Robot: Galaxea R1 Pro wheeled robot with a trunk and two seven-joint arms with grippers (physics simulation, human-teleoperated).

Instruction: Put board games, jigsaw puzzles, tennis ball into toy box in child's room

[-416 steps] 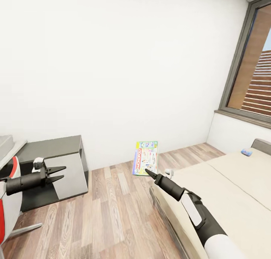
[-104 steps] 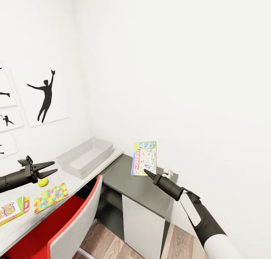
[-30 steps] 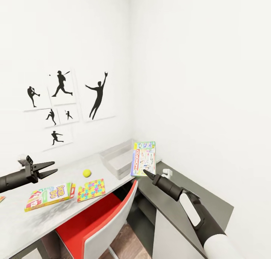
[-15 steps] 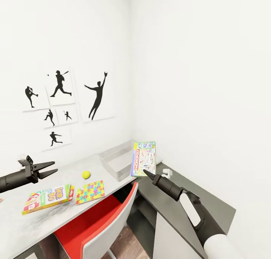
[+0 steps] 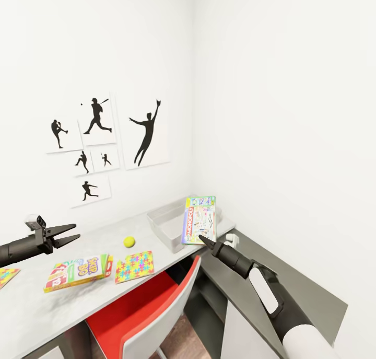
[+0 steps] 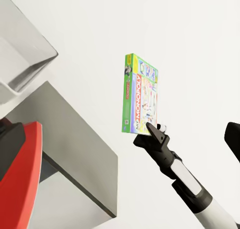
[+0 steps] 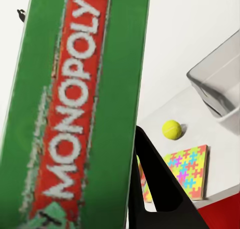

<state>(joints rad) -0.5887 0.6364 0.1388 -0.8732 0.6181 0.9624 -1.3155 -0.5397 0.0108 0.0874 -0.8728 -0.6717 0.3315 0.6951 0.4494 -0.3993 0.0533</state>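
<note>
Clamped in the right gripper by its lower edge, the green, flat MONOPOLY board game box is held upright in the air, just in front of the shallow light-grey toy box, which sits on the light-grey table beyond the fingertips. From the head view only the box's pale printed face is seen; in the left wrist view the green side panel with its red strip is shown edge-on, with the word MONOPOLY legible along it. In the right wrist view the same red label with white capitals MONOPOLY is read at close range, one dark finger lying against the box's edge.

Past that finger, the small yellow-green tennis ball and a thin multicoloured jigsaw puzzle square are seen on the tabletop, apart from each other. On the head view, further to the left gripper's side, a white, red and yellow box lettered SKIP-BO lies flat, with a second puzzle's corner at the picture's edge.

Held over the table, the left gripper has its two fingers spread, with nothing between them.
</note>
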